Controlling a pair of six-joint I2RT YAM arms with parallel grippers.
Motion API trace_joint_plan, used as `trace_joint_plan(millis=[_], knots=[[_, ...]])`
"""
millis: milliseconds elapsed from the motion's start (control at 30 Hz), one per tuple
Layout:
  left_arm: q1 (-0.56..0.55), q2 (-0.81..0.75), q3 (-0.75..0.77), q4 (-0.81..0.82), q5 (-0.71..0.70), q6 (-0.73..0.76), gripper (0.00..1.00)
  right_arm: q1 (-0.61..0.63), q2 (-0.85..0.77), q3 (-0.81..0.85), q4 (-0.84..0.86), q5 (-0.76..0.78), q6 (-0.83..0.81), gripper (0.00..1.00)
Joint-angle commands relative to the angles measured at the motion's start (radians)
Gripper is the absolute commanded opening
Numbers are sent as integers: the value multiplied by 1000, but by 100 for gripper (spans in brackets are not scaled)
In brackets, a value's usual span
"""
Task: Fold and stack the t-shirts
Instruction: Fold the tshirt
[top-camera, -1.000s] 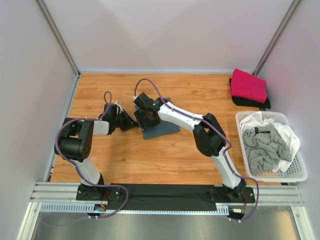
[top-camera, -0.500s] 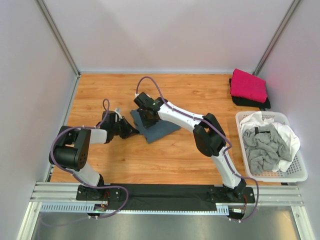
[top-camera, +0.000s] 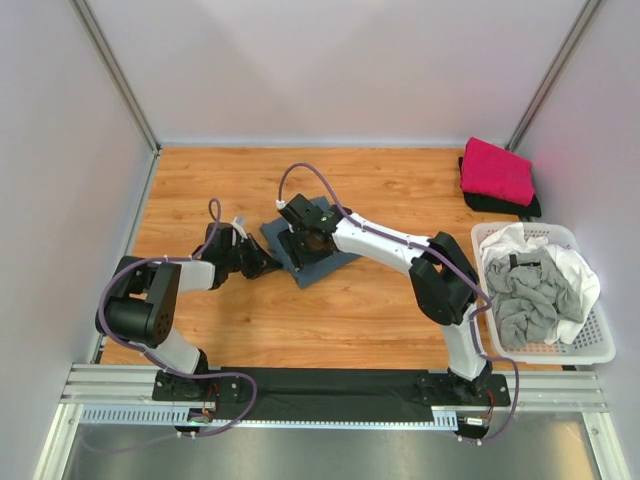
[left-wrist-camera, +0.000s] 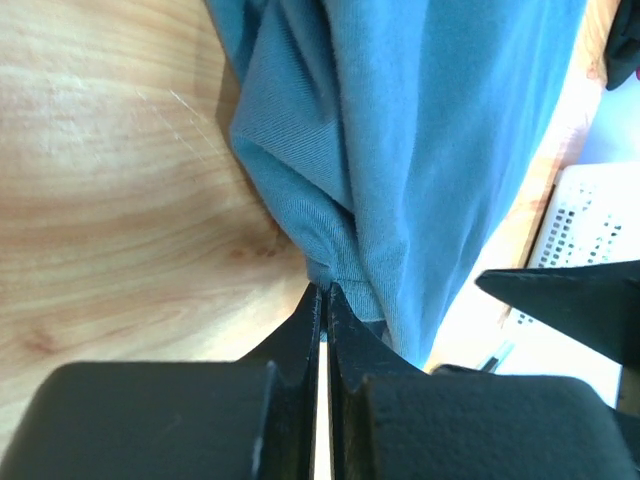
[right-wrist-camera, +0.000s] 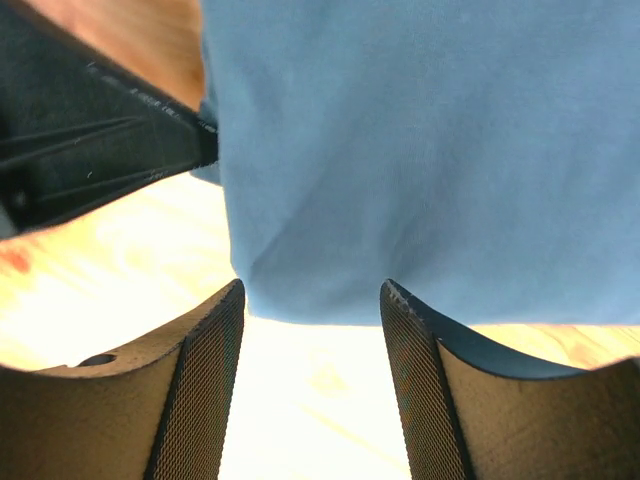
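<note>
Blue shirt (top-camera: 335, 260) folded, mid-table (top-camera: 200, 180). Left gripper (left-wrist-camera: 323, 290) fingers pressed together, pinching its bunched left edge. Right gripper (right-wrist-camera: 310, 290) low over same shirt, fingers apart, nothing between. Pink shirt (top-camera: 495, 170) folded atop black shirt (top-camera: 500, 206), far right corner. Grey shirt (top-camera: 525, 295) and white shirt (top-camera: 575, 270) heaped in basket (top-camera: 545, 355).

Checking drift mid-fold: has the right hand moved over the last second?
Yes. The right hand has shifted slightly right, toward the white plastic lattice basket, and hangs over the folded slate blue-grey t-shirt.
</note>
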Motion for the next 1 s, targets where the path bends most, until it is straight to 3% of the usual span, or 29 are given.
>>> trace_joint_plan(millis=[0,433,767,967], knots=[[-13,-52,-26,52,19,-4,0,23,-84,-44,66,51,-73,59],[-43,-77,-43,58,-7,5,0,88,-10,-28,129,112,-58,59],[-47,-77,-62,67,-15,-6,0,83,59,102,147,236,-3,57],[-47,-63,-63,78,-10,-7,0,71,112,195,149,218,14,58]])
